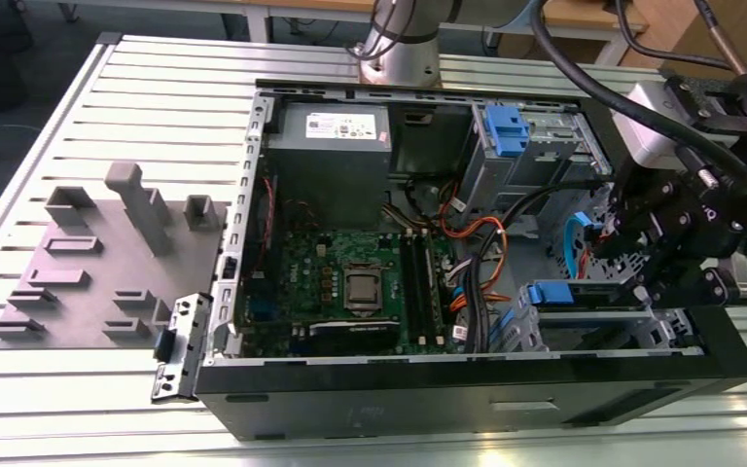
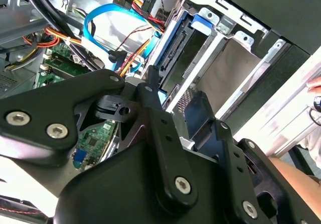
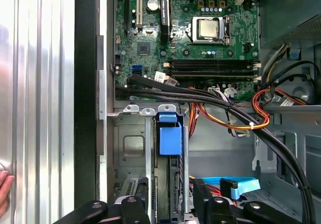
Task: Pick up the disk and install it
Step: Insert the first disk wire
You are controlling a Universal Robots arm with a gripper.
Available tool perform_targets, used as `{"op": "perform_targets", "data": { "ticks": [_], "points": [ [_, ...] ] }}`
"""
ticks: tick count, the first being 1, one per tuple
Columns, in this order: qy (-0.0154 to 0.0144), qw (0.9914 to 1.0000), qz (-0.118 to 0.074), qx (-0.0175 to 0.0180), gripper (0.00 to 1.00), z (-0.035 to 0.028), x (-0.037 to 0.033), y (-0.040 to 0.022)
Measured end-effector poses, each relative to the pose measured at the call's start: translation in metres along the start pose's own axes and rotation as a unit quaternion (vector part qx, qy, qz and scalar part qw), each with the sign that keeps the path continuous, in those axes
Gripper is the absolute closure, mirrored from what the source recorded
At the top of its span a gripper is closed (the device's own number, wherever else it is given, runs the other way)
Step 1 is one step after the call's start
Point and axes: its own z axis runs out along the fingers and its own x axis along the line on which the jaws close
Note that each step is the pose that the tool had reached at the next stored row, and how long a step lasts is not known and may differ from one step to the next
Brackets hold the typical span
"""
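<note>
The disk (image 3: 169, 184) stands edge-on in a slot of the metal drive cage (image 3: 130, 148) at the open computer case's front corner. The blue tab (image 3: 169, 137) of its carrier shows at the slot's end. The exterior view has that blue end (image 1: 552, 292) at the lower right of the case. My gripper (image 3: 170, 206) hangs right over the disk and is open, with one black finger (image 3: 143, 201) on each side of it. The second wrist view shows the disk (image 2: 175, 53) seated between the cage walls, just beyond my gripper (image 2: 175, 91).
Black and orange cables (image 3: 235, 113) run past the cage to the motherboard's edge, and a blue one loops beside the cage. A grey power-supply box (image 1: 332, 126) and another blue carrier (image 1: 504, 131) sit at the case's far end. A grey fixture plate (image 1: 101, 263) lies on the exterior view's left. A person's hand (image 3: 4, 189) rests beside the case.
</note>
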Motion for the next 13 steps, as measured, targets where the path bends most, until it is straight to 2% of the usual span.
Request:
{"op": "perform_targets", "data": {
  "ticks": [8, 13],
  "points": [
    [-0.0003, 1.0, 0.0, 0.0, 0.52, -0.0011, 0.0, 0.0],
    [-0.0003, 1.0, 0.0, 0.0, 0.52, -0.0049, -0.0002, 0.0002]
  ]
}}
